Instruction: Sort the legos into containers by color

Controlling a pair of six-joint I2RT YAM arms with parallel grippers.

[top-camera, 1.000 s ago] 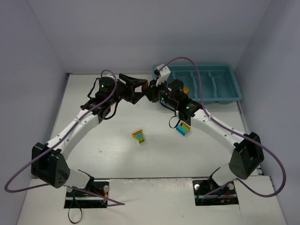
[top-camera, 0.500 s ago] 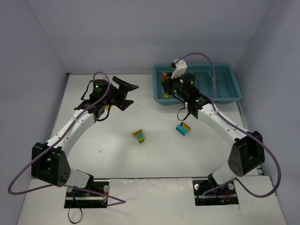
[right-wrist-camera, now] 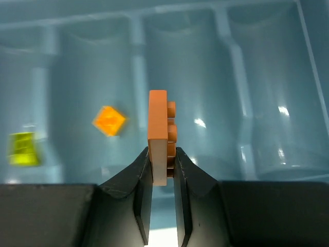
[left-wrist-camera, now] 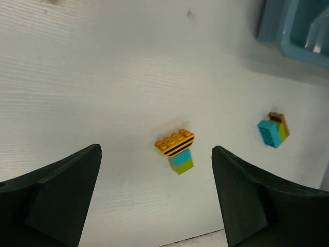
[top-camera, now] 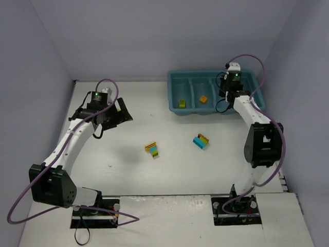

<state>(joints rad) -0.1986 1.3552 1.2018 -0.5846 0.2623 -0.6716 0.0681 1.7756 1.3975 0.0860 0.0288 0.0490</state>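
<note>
White table [top-camera: 154, 175]; only wrist view shows right gripper [right-wrist-camera: 162, 154] pinching orange brick [right-wrist-camera: 158, 123]; left gripper [left-wrist-camera: 156, 154] gapes wide.

Even light, glare on tray [right-wrist-camera: 280, 110]

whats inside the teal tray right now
A yellow-green lego in the leftmost compartment, an orange lego in the next. The other two look bare where visible; the right gripper, holding an orange brick above, hides part of them.

Glossy plastic tray [right-wrist-camera: 257, 77] — matt white table [left-wrist-camera: 103, 77]
</note>
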